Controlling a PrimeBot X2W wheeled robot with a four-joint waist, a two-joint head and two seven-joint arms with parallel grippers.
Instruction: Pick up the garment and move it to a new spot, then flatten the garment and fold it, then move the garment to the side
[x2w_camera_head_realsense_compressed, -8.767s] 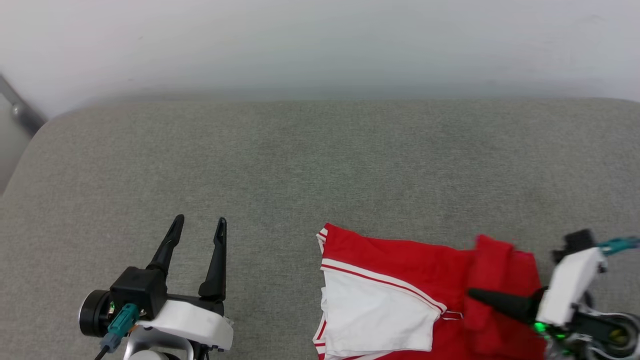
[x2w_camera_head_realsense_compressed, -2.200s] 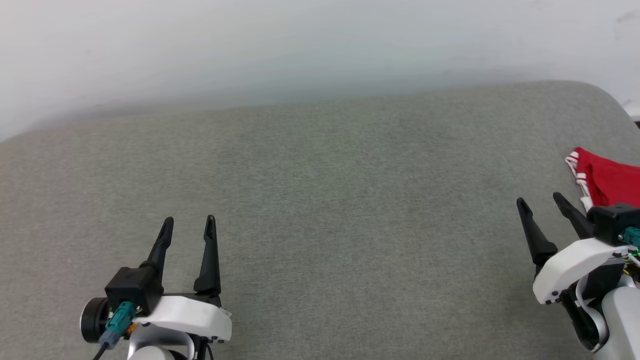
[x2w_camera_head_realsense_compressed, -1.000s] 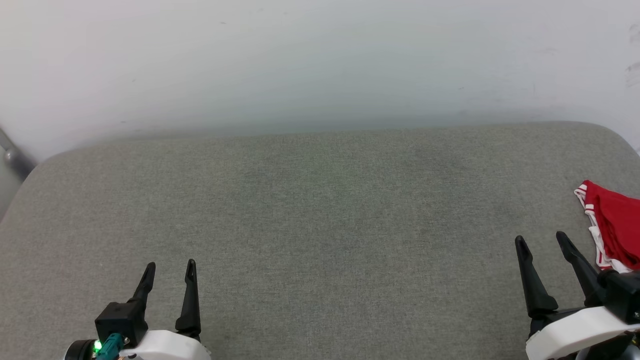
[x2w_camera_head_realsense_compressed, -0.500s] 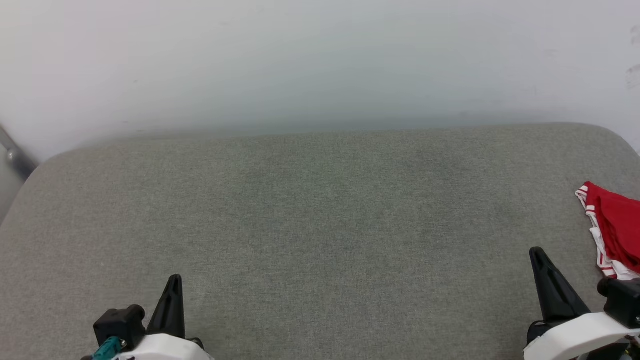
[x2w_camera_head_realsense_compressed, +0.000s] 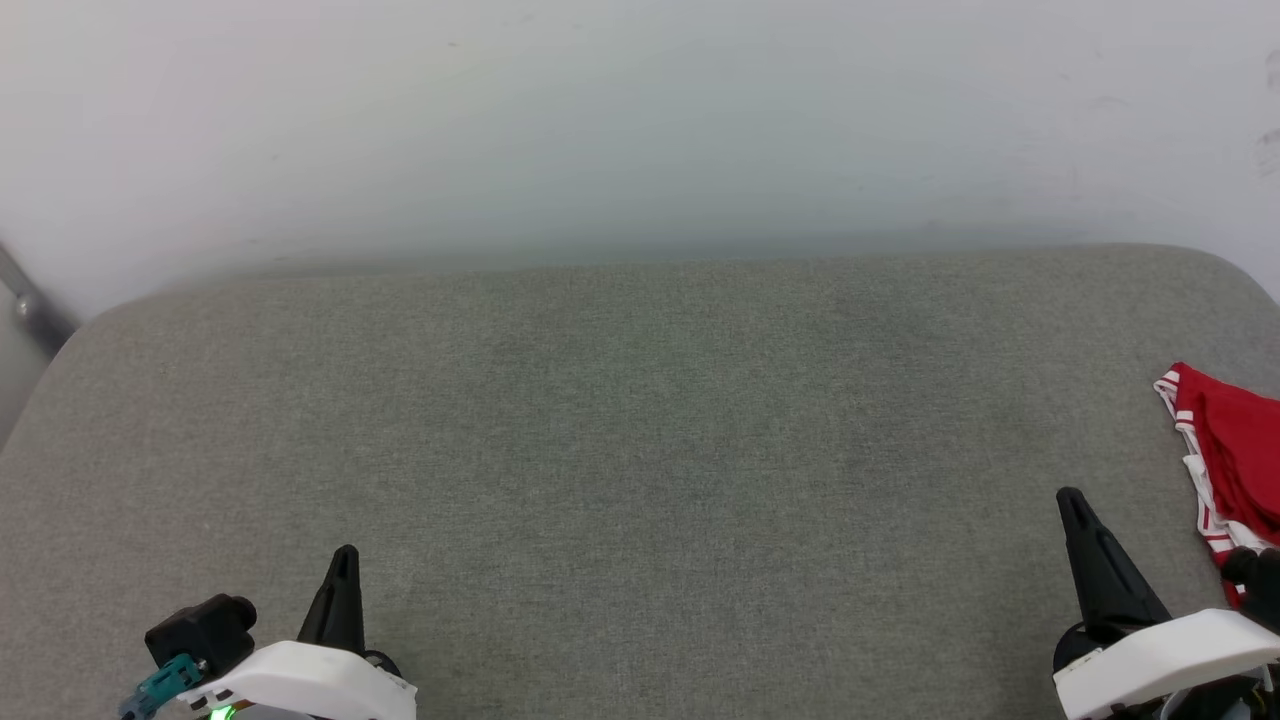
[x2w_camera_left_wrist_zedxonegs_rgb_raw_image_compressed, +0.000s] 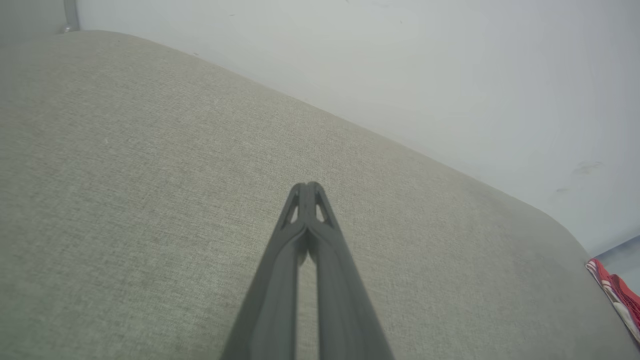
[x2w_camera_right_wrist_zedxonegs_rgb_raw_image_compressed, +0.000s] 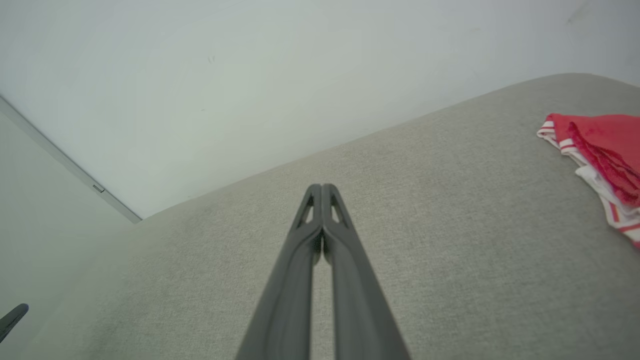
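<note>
- You are looking at a plain pale wall (x2w_camera_head_realsense_compressed: 640, 120) running behind the whole workspace, with nothing on it that is bearing on the job.
- Below it the table (x2w_camera_head_realsense_compressed: 640, 450), covered in grey fabric with rounded far corners, is lying bare across its middle and left.
- The garment (x2w_camera_right_wrist_zedxonegs_rgb_raw_image_compressed: 595, 145) is sitting at the table's far right side, well apart from the centre. Red cloth is lying in layers over white, with striped trim showing at the edge. It is running out of the head view's right border, so you cannot tell whether all of it is resting on the table or some is hanging off.
- The right hand (x2w_camera_right_wrist_zedxonegs_rgb_raw_image_compressed: 321, 189) is hovering well above the table at the near right, close to the garment but not touching it. Its two dark fingers are pressed together tip to tip with nothing between them.
- The left hand (x2w_camera_left_wrist_zedxonegs_rgb_raw_image_compressed: 308, 187) is hovering at the near left, well apart from the garment, its fingers likewise pressed together and holding nothing.
- Judging from this, you are sitting at the last step: the garment is looking already put aside, with both hands free of it.
- The next move is asking little of you (mainly a check). Turning the head rightward would be showing you whether the fold is neat and fully supported. If it is not, the right hand would be needing to spread and nudge the garment inward.
</note>
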